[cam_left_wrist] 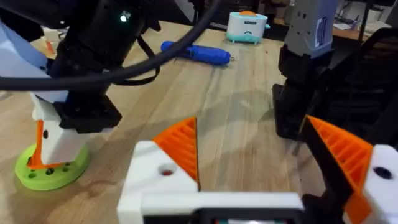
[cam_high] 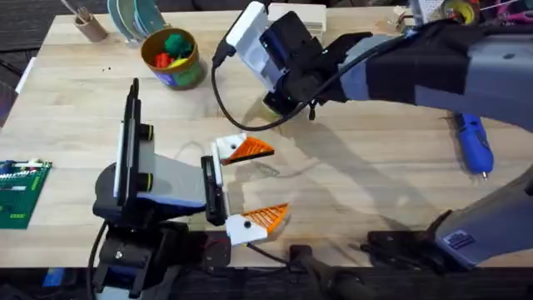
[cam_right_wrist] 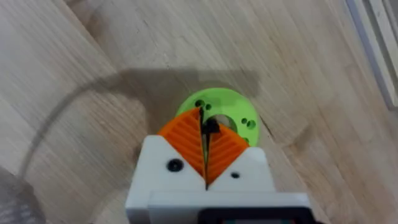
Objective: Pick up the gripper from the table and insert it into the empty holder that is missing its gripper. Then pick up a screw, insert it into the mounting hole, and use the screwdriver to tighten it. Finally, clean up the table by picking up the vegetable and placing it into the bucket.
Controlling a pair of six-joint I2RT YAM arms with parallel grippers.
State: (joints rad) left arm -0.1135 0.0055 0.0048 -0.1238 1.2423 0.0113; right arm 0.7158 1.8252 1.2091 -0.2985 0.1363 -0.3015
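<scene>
My right gripper (cam_high: 279, 104) reaches across the middle of the table and points straight down at a green disc (cam_right_wrist: 239, 109) with several holes. Its orange pads (cam_right_wrist: 186, 140) are shut on a small black screw (cam_right_wrist: 211, 127) just over the disc's centre hole. From the left wrist view, that right gripper (cam_left_wrist: 46, 146) stands on the green disc (cam_left_wrist: 53, 174). My left gripper (cam_high: 260, 183) rests low at the front, open, orange fingertips (cam_left_wrist: 180, 146) wide apart and holding nothing. The blue screwdriver (cam_high: 473, 142) lies at the right. The bucket (cam_high: 171, 57) at the back left holds green and red pieces. The holder is out of view.
A brown cup with sticks (cam_high: 87, 25) and stacked plates (cam_high: 137, 17) stand at the back left. A green circuit board (cam_high: 21, 192) lies at the left edge. A small pale part (cam_high: 265, 169) lies between my left fingers. A black cable (cam_high: 229, 117) loops from the right wrist.
</scene>
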